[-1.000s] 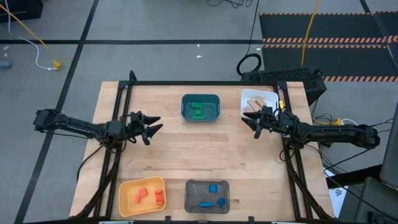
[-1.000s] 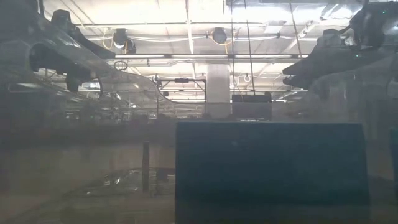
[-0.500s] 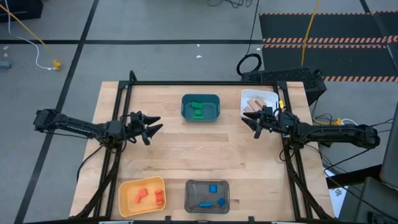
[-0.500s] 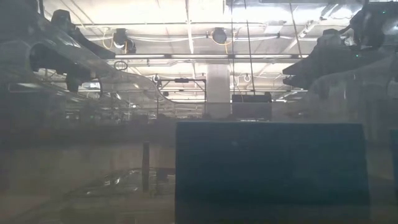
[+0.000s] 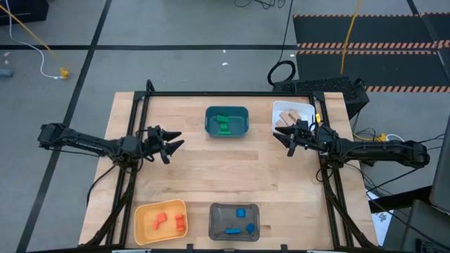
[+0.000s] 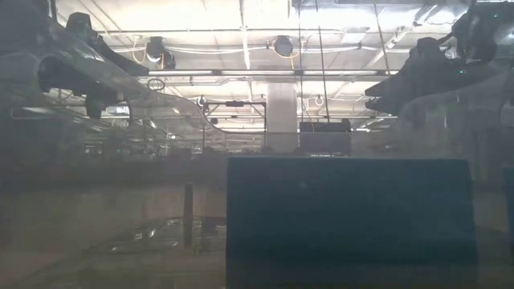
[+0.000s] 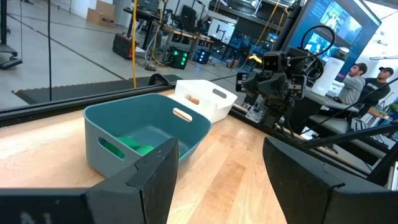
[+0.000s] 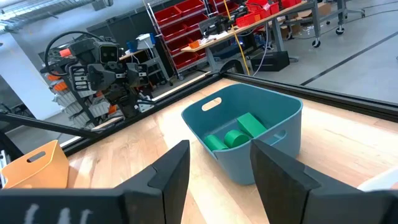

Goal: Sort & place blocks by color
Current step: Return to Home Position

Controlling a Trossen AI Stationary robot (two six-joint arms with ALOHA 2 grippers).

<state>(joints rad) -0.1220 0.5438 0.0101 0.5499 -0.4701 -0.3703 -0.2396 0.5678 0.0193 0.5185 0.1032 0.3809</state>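
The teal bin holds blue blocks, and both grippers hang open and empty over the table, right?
Not quite. The teal bin holds green blocks, not blue; the high view shows it. The left gripper and right gripper do hang open and empty over the table.

Both arms are slim and matte black from end to end. The left arm (image 5: 84, 143) and the right arm (image 5: 373, 151) are each made of long thin links joined by chunkier housings, with black wiring running alongside. Each finishes in a forked head: the left gripper (image 5: 176, 139) and the right gripper (image 5: 281, 143) carry two flat, angular black fingers (image 7: 155, 174) with bevelled edges. Seen close, the left wrist is a cluttered black block, and a looped black cable (image 8: 62, 38) arches over it.
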